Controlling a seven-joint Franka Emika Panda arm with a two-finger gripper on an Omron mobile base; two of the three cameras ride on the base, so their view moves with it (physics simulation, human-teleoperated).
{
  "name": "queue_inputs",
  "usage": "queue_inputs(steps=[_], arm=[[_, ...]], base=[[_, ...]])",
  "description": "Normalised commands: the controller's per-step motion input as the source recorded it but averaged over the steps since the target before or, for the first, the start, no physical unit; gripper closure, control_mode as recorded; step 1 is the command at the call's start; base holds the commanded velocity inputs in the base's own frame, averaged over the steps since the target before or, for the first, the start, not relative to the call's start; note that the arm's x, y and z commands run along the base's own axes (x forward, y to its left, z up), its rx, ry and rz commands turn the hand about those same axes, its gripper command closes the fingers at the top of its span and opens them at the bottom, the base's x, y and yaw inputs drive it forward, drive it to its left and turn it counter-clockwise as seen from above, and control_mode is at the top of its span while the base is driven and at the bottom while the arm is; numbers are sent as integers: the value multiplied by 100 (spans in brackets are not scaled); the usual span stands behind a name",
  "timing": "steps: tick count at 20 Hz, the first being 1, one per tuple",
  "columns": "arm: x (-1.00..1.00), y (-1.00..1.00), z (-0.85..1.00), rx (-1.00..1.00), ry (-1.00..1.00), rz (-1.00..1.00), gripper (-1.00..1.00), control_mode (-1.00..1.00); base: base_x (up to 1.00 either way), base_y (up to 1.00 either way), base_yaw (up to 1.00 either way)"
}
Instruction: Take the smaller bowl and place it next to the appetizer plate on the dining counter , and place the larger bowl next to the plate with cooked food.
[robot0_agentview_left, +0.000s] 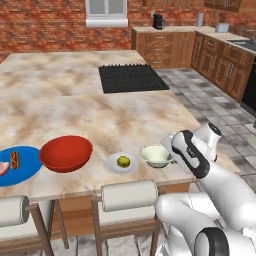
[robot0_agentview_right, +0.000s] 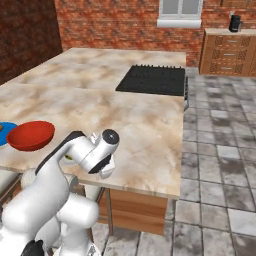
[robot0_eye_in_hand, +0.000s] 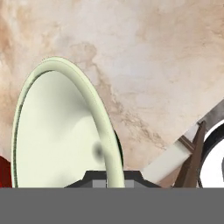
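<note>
The smaller bowl (robot0_agentview_left: 156, 155), pale cream-green, is low at the front of the dining counter (robot0_agentview_left: 100, 115), just right of the appetizer plate (robot0_agentview_left: 121, 163) with its yellow-green food. My gripper (robot0_agentview_left: 170, 159) comes in from the right, shut on the bowl's near rim. In the hand view that rim runs down between the fingertips of the gripper (robot0_eye_in_hand: 111, 177), and the smaller bowl (robot0_eye_in_hand: 57, 131) takes up the left half. I cannot tell if the bowl touches the stone. The larger bowl (robot0_agentview_left: 65, 153), glossy red, sits left of the white plate. The blue plate with cooked food (robot0_agentview_left: 17, 165) lies beside it.
A black cooktop (robot0_agentview_left: 131, 77) is set into the counter's far middle. Two stools with cream backs (robot0_agentview_left: 129, 195) (robot0_agentview_left: 12, 210) stand under the front edge. Wooden cabinets (robot0_agentview_left: 220, 55) line the back right wall, across a grey tiled floor.
</note>
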Motion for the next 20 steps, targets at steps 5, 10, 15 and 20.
queue_inputs(steps=[5,10,15,20], arm=[[40,0,-25,0,8,0,100,-100],[41,0,-23,0,5,0,100,-100],[36,0,-23,0,3,0,100,-100],[34,0,-24,0,2,0,100,-100]], base=[[0,0,0],[0,0,0],[0,0,0],[0,0,0]])
